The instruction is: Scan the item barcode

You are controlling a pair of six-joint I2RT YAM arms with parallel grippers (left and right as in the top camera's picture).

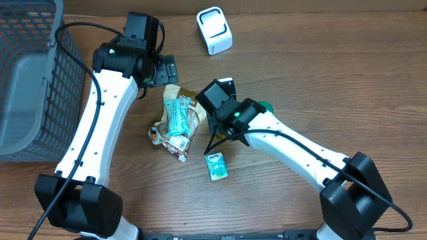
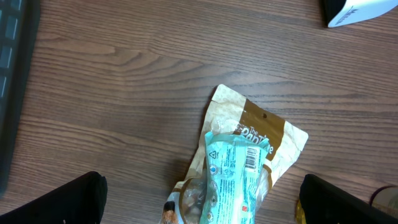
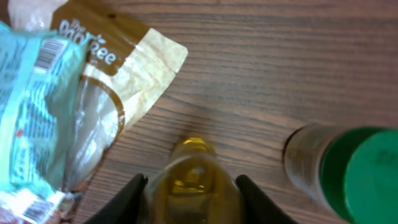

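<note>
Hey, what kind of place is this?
Likely a mock shop checkout: a white barcode scanner, a grey mesh basket and packaged snacks on a wooden table.

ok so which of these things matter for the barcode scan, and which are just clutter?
In the job: glossy yellow item, flanked by the right gripper; white box, likely the scanner.
Lying about: brown paper pouch; teal plastic packet on it; small teal packet; green-capped jar; grey mesh basket.
</note>
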